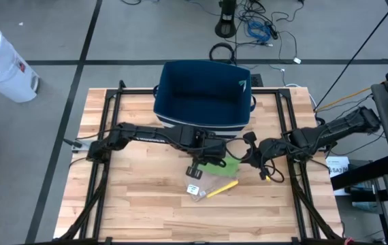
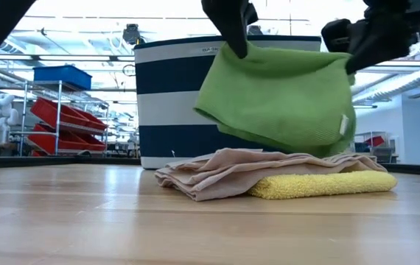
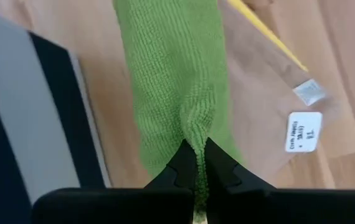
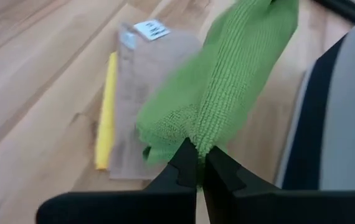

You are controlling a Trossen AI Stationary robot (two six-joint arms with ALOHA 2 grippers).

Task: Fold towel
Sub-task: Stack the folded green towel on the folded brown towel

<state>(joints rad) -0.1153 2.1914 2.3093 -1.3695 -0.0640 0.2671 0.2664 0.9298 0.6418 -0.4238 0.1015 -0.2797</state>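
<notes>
My left gripper [image 3: 200, 163] and right gripper [image 4: 197, 163] each clamp a corner of the green towel [image 2: 284, 96], hanging at 12 o'clock over the tan towel [image 2: 225, 173]; I should keep corners level, lowering evenly.

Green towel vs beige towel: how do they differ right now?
The green towel hangs in the air, one top corner pinched by the left claw and the other by the right claw; the beige towel lies on the table, untouched. The green one is stretched out and draping; the beige one is folded, resting partly on a yellow towel. Both are cloth towels with white tags.
</notes>
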